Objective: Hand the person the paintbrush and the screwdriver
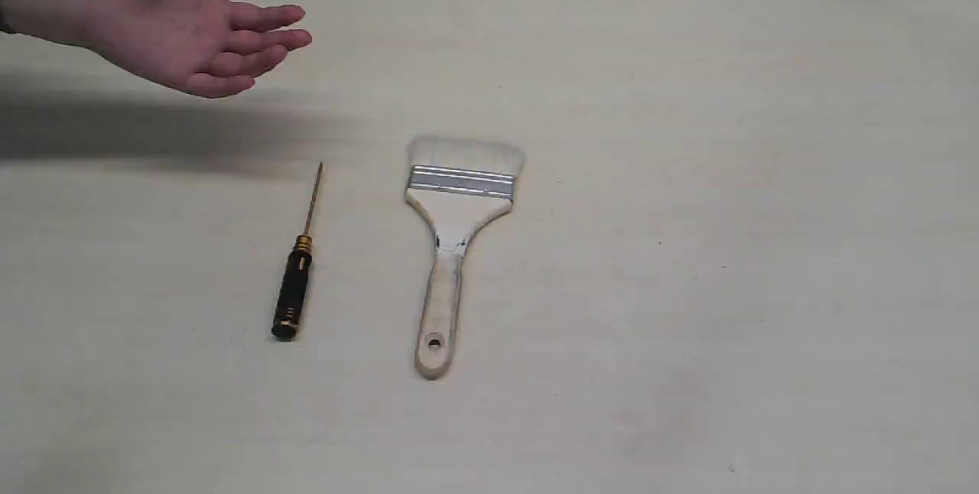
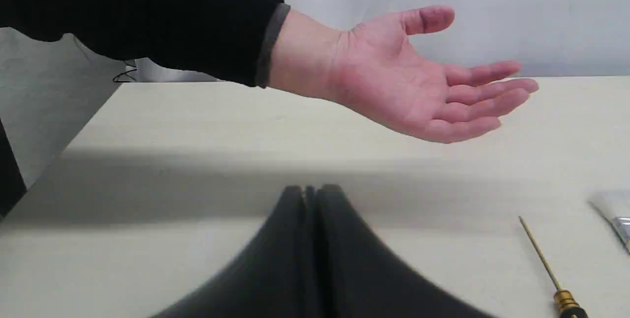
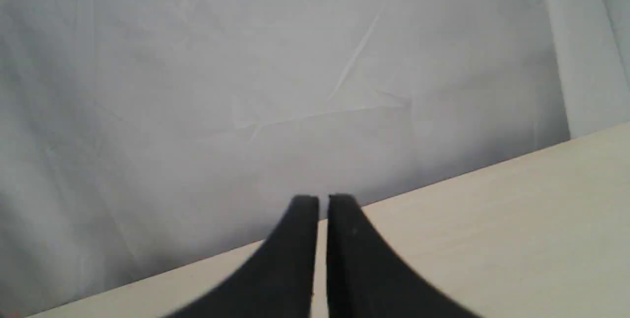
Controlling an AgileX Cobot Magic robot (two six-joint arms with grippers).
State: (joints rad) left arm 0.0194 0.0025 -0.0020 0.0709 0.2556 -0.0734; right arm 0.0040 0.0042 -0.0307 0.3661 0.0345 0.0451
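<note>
The person's hand (image 1: 183, 35) waits palm-up at upper left, ready to receive, while screwdriver (image 1: 294, 280) and paintbrush (image 1: 456, 234) lie mid-frame (untouched), left gripper (image 2: 311, 191) and right gripper (image 3: 322, 201) both empty, jaws pressed nearly together.

Screwdriver (image 1: 294, 280) beside paintbrush (image 1: 455, 242) (person's palm (image 1: 164, 27) upturned)

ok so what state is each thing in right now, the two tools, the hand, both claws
paintbrush: lying flat on the table, ungripped, bristles toward the far edge
screwdriver: lying flat, ungripped, apart from the paintbrush, tip pointing away
person's hand: open, palm up, empty, held above the table
left claw: shut, empty
right claw: shut but for a slim gap, empty
</note>
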